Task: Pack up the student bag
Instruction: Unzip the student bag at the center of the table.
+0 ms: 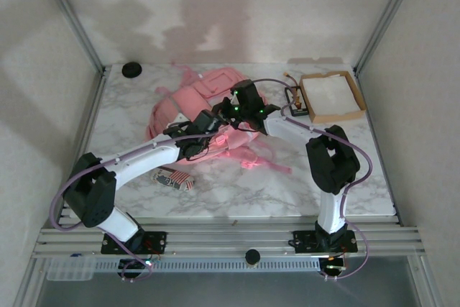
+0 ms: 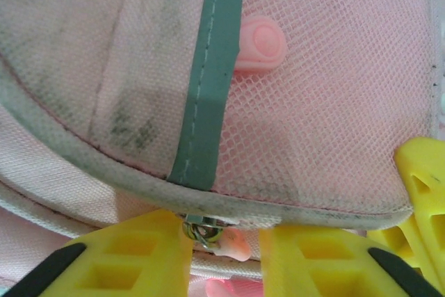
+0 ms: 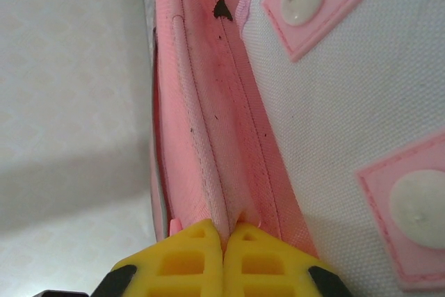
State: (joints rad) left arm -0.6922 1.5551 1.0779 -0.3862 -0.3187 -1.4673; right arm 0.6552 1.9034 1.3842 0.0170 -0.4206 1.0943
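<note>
The student bag (image 1: 208,102), pink with pale panels, lies at the middle back of the table. My left gripper (image 2: 222,252) is open at the edge of its mesh pocket (image 2: 327,102). A metal zip slider with a pink pull (image 2: 226,241) sits in the gap between the yellow fingers (image 2: 132,255), unpinched. My right gripper (image 3: 224,238) is shut on a pink fabric fold of the student bag (image 3: 208,172) beside a pale panel with pink patches. From above, the left gripper (image 1: 203,124) and the right gripper (image 1: 242,103) both sit over the bag.
A shallow brown cardboard box (image 1: 356,91) stands at the back right, with a small dark device (image 1: 296,102) beside it. A small striped case (image 1: 175,179) lies by the left arm near the front. A black round object (image 1: 131,70) sits at the back left corner.
</note>
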